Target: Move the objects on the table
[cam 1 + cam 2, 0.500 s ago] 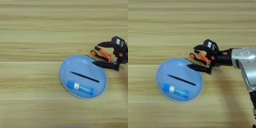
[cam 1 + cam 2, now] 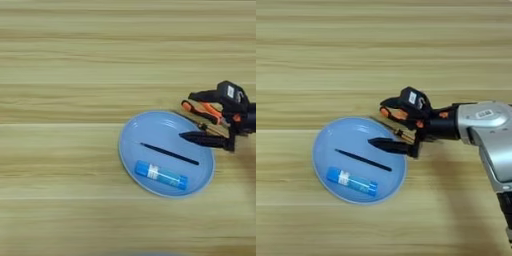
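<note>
Over the right rim of the plate (image 2: 323, 172), the right gripper (image 2: 378, 126) hangs with its two black fingers spread wide and orange-handled pliers and a screwdriver lying on the table between them: the upper finger (image 2: 392, 103) reaches out past the rim over the pliers, while the lower finger (image 2: 390, 145) points leftward above the plate's inner edge. Behind the fingers, orange parts and a black housing with a small white patch lead back into the silver forearm (image 2: 483, 126), which comes in from the right and bends down toward the bottom corner. Whether the lower fingertip touches the plate cannot be told. On the plate lie two things, apart from each other: a thin black stick (image 2: 169, 153) running slantwise across the middle, its right end near the lower fingertip, and below it a small blue tube (image 2: 161, 174) with a white label, lying on its side and roughly parallel to the stick. The plate is a smooth, light-blue oval with a shallow raised edge. It rests on the table (image 2: 60, 75), a light wooden surface with pale grain in horizontal bands.
</note>
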